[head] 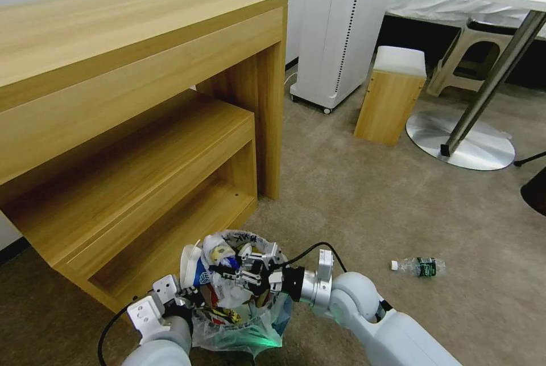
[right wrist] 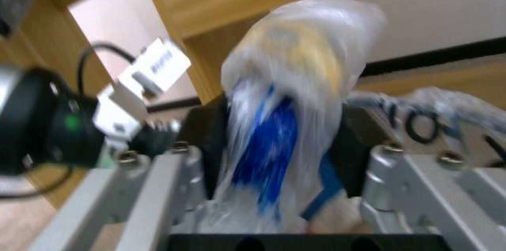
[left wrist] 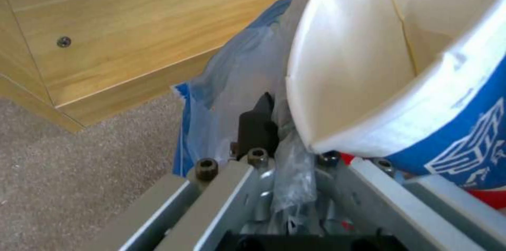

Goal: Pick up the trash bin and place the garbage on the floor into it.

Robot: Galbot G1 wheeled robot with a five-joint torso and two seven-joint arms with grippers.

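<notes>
A wooden table with a lower shelf fills the room's left side. In front of it, above the beige carpet floor, the left claw pinches the bagged rim of the trash bin, which brims with a blue-white paper cup and wrappers. The right claw reaches over the bin, pressed onto a bagged blue-and-yellow piece of garbage. Farther right, a green-labelled plastic bottle lies on the carpet, near a wooden stool and a round pedestal base.
</notes>
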